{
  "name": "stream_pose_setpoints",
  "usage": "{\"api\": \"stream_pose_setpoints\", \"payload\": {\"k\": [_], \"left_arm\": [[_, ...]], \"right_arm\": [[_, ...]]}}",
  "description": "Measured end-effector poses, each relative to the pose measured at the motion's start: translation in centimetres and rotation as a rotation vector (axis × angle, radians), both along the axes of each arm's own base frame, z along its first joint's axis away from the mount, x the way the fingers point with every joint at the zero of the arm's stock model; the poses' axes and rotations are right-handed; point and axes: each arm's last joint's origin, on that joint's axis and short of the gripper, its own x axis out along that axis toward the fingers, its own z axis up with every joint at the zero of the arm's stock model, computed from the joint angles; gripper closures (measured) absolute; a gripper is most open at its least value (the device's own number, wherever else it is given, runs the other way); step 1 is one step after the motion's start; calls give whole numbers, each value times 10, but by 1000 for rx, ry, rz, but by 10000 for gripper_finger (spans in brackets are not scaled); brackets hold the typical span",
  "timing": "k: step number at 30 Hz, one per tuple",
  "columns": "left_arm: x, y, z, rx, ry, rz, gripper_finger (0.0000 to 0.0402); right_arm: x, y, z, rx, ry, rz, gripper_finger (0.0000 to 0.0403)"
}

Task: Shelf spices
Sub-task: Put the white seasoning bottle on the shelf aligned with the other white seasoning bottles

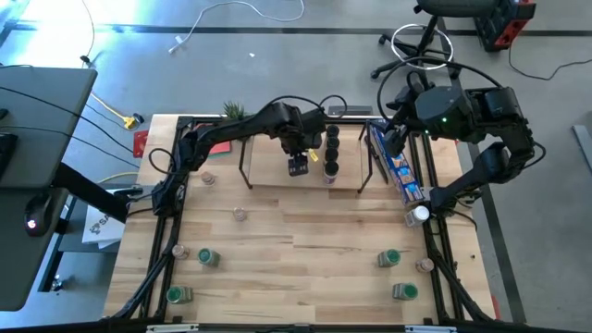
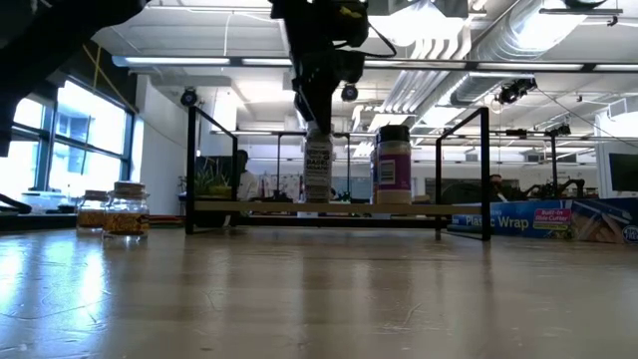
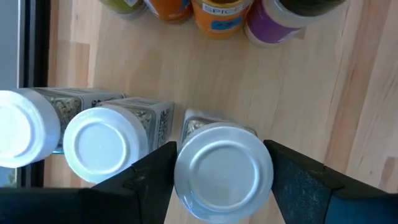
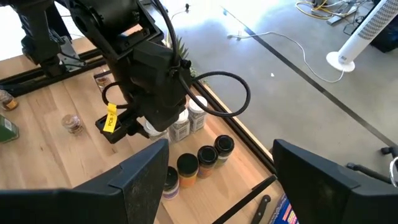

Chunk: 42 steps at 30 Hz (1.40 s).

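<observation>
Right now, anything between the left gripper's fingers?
Yes. In the left wrist view a white-lidded spice jar sits between the left gripper's fingers, beside two more white-lidded jars. Whether the fingers touch it is not clear.

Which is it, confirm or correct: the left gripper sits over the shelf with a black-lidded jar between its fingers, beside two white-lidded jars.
Wrong on the lid. In the left wrist view, the jar between the left gripper fingers has a white lid, like the two white-lidded jars beside it. The rest holds: the gripper is over the shelf.
</observation>
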Motion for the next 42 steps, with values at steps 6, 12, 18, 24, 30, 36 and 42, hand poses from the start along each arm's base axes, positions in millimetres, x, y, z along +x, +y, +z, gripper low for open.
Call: {"api": "stream_pose_setpoints", "payload": {"k": [6, 12, 18, 24, 30, 36, 42], "left_arm": [[-2, 2, -9, -8, 31, 8, 172], [-2, 2, -15, -13, 48, 7, 170], [0, 2, -14, -6, 32, 6, 145], [0, 3, -12, 18, 34, 11, 124], [1, 1, 9, 41, -33, 7, 123], [-6, -14, 35, 5, -30, -20, 126], [-16, -38, 35, -138, 52, -153, 186]], "right_arm": [[0, 0, 0, 0, 0, 0, 121], [0, 0, 0, 0, 0, 0, 121], [0, 0, 0, 0, 0, 0, 121], [0, 0, 0, 0, 0, 0, 121], [0, 0, 0, 0, 0, 0, 121], [0, 0, 0, 0, 0, 0, 121], [0, 0, 0, -11, 3, -5, 121]]}}
